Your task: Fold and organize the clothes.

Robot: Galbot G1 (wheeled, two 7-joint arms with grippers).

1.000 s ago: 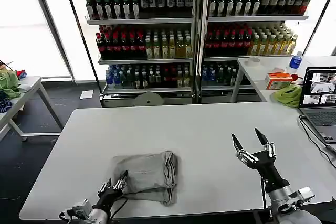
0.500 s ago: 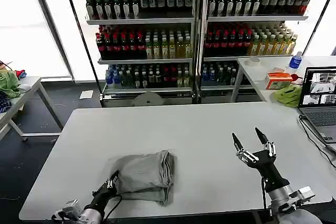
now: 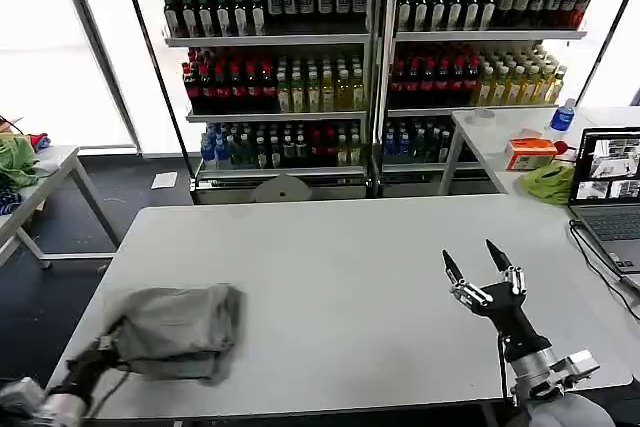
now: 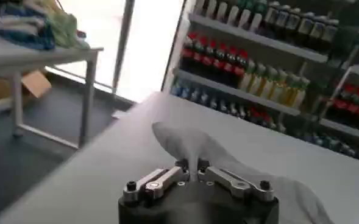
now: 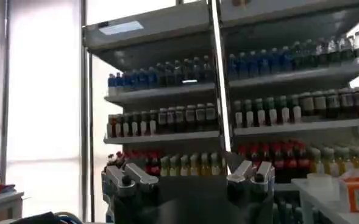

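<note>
Head view: folded shirt (image 3: 180, 332), light grey, lies bunched at the table's (image 3: 360, 267) near left corner, its edge pinched in the left gripper (image 3: 100, 359), which sits at the shirt's outer near edge, right at the table's lip.
Why held so: we judge the pinch on one edge lets the arm drag the folded bundle flat along the surface, toward the side where finished clothes would be set.
Right gripper (image 3: 480, 269): level above the table, pointing forward, fingers spread wide, holding nothing; the shirt is well apart from it, far to its left. We read it as waiting.
Left wrist view: left gripper (image 4: 191, 167) with fingers pressed together on a ridge of grey cloth; the shirt (image 4: 228, 158) runs forward from the fingertips across the tabletop (image 4: 106, 164).
Right wrist view: right gripper (image 5: 188, 176) spread, nothing between the fingers, facing the bottle shelves (image 5: 277, 109).
Risk: we judge the fold could slump open or slip over the table edge, since only one edge is gripped.
</note>
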